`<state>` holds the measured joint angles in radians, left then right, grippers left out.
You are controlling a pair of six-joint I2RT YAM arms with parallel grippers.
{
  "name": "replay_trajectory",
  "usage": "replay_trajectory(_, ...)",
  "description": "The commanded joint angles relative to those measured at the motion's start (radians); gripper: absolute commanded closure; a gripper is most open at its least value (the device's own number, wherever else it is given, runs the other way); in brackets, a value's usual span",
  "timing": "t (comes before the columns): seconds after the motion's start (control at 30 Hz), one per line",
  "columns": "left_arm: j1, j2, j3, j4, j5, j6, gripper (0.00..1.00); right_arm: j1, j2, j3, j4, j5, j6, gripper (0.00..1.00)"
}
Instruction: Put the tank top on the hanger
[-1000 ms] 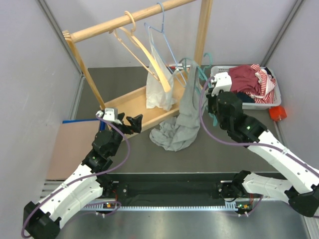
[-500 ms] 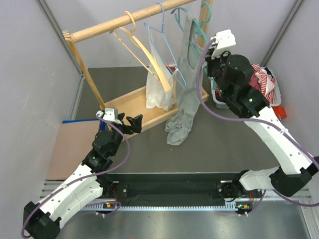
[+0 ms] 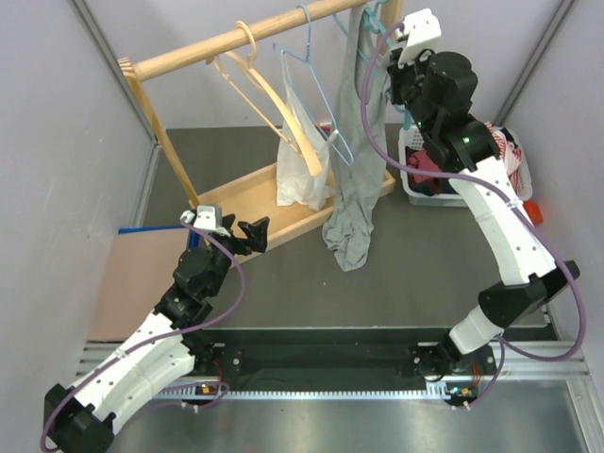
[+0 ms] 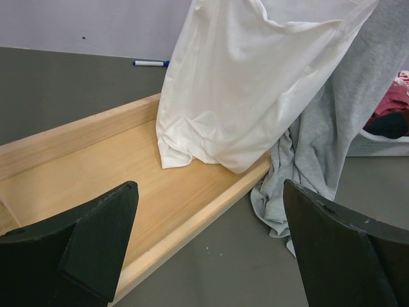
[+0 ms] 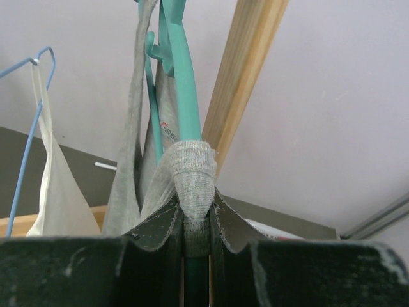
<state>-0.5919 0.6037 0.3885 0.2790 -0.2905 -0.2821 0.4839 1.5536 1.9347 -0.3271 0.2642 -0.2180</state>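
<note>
One tank top (image 5: 195,165) strap, hanger (image 5: 184,89) arm, pinched in right claw (image 5: 197,216)

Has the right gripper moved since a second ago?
Yes. The right gripper, shut on the hanger and a strap of the tank top, has gone from beside the white basket up the view to the wooden rail.
</note>
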Motion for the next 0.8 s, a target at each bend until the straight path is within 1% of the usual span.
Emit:
replay_trajectory(0.0, -0.002, -0.015, 0.003, 0.012, -0.012, 0.001, 0.01, -0.033, 0.052, 0.145, 0.056, -0.086, -0.001, 1.00)
replay_trajectory(0.13, -0.002, -0.019, 0.004, 0.011, -0.010, 0.000, 0.01, -0.059, 0.103, 0.188, 0.030, -0.109, 0.008, 1.00)
replay_trajectory(0.43, 0.000, -0.021, 0.004, 0.011, -0.010, -0.002, 0.01, -0.113, 0.166, 0.185, -0.007, -0.151, 0.040, 1.00)
replay_trajectory(0.73, 0.000, -0.016, 0.003, 0.012, -0.009, -0.003, 0.01, -0.126, 0.138, 0.110, 0.013, -0.145, 0.049, 1.00)
replay_trajectory(0.77, -0.002, -0.016, 0.003, 0.011, -0.009, -0.003, 0.01, -0.126, 0.125, 0.104, 0.017, -0.137, 0.054, 0.98)
